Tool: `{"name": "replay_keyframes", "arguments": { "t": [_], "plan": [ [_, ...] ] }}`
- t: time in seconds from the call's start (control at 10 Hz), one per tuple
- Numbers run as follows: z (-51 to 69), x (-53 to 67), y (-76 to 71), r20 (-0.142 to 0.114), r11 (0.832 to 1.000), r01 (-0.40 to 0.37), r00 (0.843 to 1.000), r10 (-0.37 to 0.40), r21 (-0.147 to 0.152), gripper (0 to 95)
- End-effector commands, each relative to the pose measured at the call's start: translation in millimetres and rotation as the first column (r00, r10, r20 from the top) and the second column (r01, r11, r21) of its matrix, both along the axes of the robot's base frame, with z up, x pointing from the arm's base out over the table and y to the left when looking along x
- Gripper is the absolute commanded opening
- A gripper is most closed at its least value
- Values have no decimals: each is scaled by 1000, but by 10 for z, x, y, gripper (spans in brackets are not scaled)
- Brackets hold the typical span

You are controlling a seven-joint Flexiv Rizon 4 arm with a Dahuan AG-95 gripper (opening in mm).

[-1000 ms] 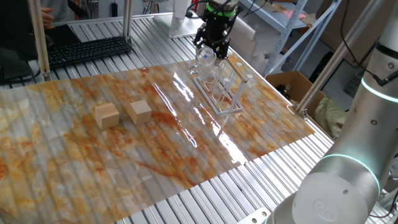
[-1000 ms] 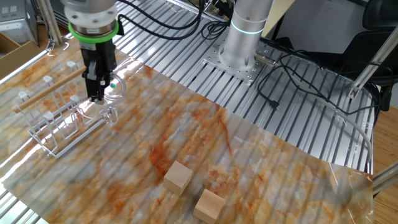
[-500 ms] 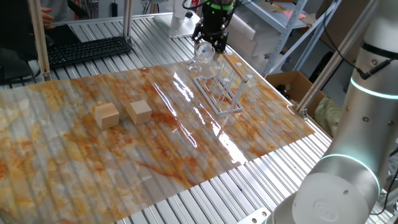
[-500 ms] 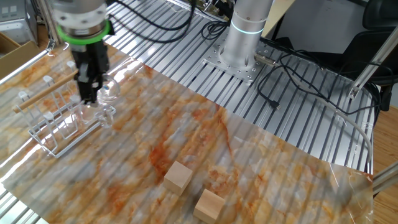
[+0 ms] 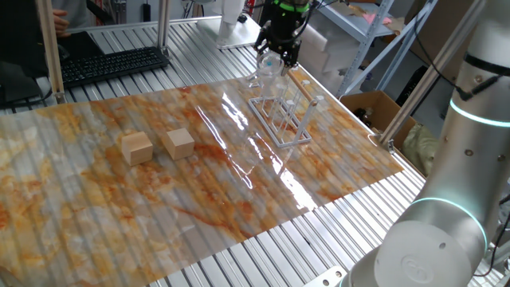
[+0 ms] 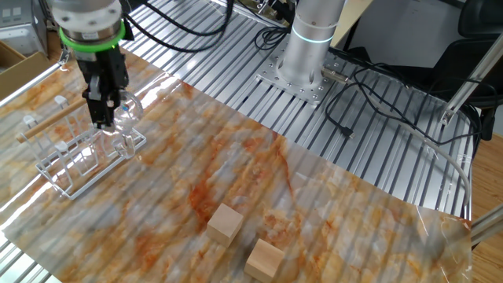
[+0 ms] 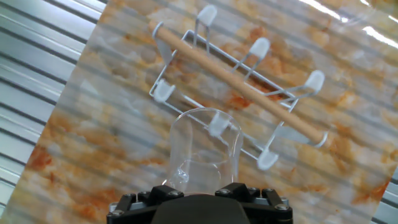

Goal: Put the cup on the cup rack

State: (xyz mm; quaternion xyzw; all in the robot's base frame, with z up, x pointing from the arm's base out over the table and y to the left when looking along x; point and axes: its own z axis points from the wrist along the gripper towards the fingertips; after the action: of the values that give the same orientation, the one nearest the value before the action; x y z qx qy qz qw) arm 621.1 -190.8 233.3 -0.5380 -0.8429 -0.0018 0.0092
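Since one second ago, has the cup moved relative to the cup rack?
Yes. The cup, held in the gripper, shifted left toward the cup rack, now above its near pegs.

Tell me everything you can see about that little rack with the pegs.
The cup rack is a small frame of thin whitish wire: a rectangular base with upright pegs that end in rounded tips, and a tan wooden bar along its top. It stands on the marbled orange sheet near the far edge. The tool holds a clear cup above one middle peg; contact cannot be told.
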Motion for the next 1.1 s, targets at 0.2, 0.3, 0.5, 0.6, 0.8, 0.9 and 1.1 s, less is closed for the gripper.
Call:
{"name": "replay_keyframes", "arguments": {
  "t": [0.2,0.3,0.5,0.6,0.8,0.9,1.1],
  "plan": [
    [-14,60,-160,-3,997,52,999,-52,58,0],
    [-28,82,-196,-7,994,75,997,-75,75,0],
    [-57,125,-253,-9,988,110,994,-110,110,0],
    [-63,132,-262,-8,983,128,992,-128,133,0],
    [-76,149,-279,-13,966,164,986,-165,202,0],
    [-80,154,-283,-12,964,166,986,-167,209,0],
    [-103,177,-307,-4,964,160,987,-163,214,0]
  ]
}}
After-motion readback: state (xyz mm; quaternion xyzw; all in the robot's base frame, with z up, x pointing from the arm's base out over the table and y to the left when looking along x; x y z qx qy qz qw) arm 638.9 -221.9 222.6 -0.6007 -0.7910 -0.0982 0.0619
